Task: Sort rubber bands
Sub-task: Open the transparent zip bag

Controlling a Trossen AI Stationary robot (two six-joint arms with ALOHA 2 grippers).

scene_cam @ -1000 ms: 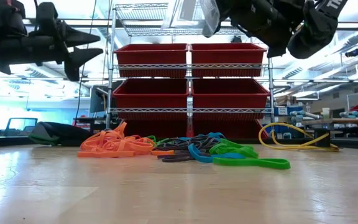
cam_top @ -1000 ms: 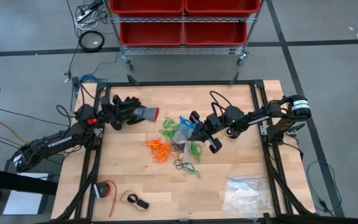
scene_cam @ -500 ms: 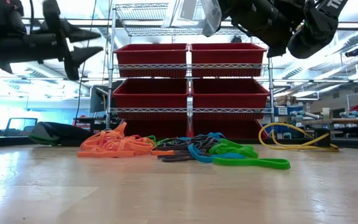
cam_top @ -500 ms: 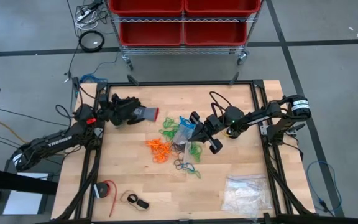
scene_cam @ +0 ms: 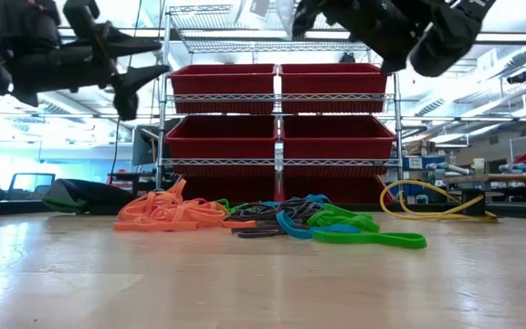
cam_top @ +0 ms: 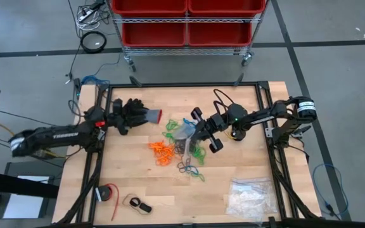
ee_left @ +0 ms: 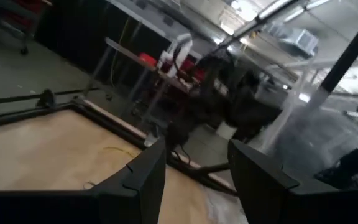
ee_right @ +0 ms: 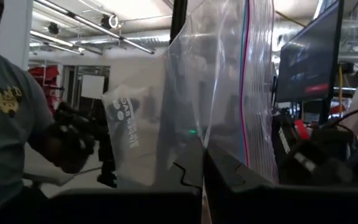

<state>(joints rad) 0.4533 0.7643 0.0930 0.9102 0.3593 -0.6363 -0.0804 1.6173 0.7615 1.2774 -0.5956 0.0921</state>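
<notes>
The rubber bands lie heaped on the wooden table's middle: orange (cam_top: 160,152), green (cam_top: 198,152), blue and black (cam_top: 185,168). The low view shows the same heap, orange (scene_cam: 167,212) and green (scene_cam: 363,236). My right gripper (cam_top: 196,130) hangs high over the heap, shut on a clear zip bag (cam_top: 184,134). My left gripper (ee_left: 194,168) stands open high over the table's far left (scene_cam: 140,78), with nothing between its fingers. In the high view a black glove (cam_top: 138,113) with a grey and red cuff shows right by it. My right gripper pinches an edge of the clear zip bag (ee_right: 205,140) between its two fingers. The fingers come nearly level from the table's right side, slanting a little up. The bag stands out ahead of them, its zip strip (ee_right: 248,74) running away, lifted clear above the heap.
A clear bag of whitish pieces (cam_top: 251,197) lies near right. A red tape roll (cam_top: 108,193) and a small black item (cam_top: 138,204) lie near left. Red bins (cam_top: 185,25) stand on a rack behind the table. A person (ee_right: 5,124) shows beyond the bag.
My left gripper has swung a little toward the table's right and rolled, staying open. My right gripper has risen slightly and rolled, and the bag has gone up with it, still clear of the table.
</notes>
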